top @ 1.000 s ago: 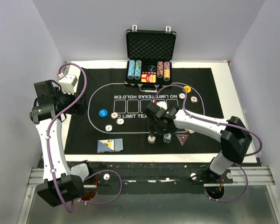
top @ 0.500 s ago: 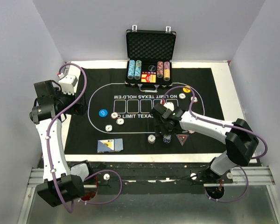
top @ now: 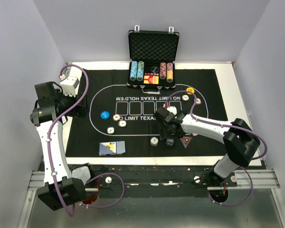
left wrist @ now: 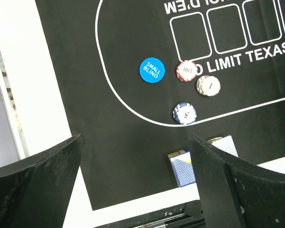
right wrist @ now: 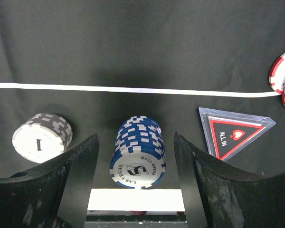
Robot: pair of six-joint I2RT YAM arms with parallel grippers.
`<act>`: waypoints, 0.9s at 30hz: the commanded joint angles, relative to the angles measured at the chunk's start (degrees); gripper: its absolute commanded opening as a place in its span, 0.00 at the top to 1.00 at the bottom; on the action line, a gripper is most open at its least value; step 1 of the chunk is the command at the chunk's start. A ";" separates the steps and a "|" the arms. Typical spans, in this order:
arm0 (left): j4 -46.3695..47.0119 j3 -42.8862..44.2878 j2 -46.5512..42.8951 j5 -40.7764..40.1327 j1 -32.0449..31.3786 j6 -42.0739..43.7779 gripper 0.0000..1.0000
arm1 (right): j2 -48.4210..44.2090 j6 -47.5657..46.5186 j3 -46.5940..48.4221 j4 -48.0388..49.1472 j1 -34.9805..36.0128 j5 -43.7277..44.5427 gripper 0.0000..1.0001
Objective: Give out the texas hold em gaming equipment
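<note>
Though seemingly untouched, blue chip stack (right wrist: 137, 153) inside right hand (right wrist: 135, 137)

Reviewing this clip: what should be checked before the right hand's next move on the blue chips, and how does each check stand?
1. Right hand straddles the blue chip stack: ok.
2. Gaps show between both fingers and the stack, no grip yet: ok.
3. Grey chip stack stands apart from the fingers: ok.
4. ALL IN marker lies apart from the fingers: ok.
5. Left hand open, holding nothing: ok.
</note>
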 commanded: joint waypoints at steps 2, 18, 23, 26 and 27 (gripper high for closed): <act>-1.14 1.15 -0.30 0.38 0.35 0.78 0.01 | 0.79 -0.10 -1.78 2.01 -0.41 -1.26 0.31; -0.43 -0.17 -0.30 -0.15 0.26 0.96 0.01 | -2.64 0.25 -1.96 0.16 -0.67 -1.44 0.54; -0.26 -0.34 -0.04 -0.06 0.35 0.96 0.01 | -4.22 -0.27 -0.30 -2.03 -1.02 -0.91 0.56; -0.17 -0.43 -0.13 -0.15 0.26 0.78 0.01 | -4.66 -0.97 1.55 -3.44 -1.98 0.06 0.56; -0.17 -0.43 -0.22 -0.06 0.26 0.78 0.01 | -4.75 -1.41 2.16 -3.61 -2.77 0.32 0.56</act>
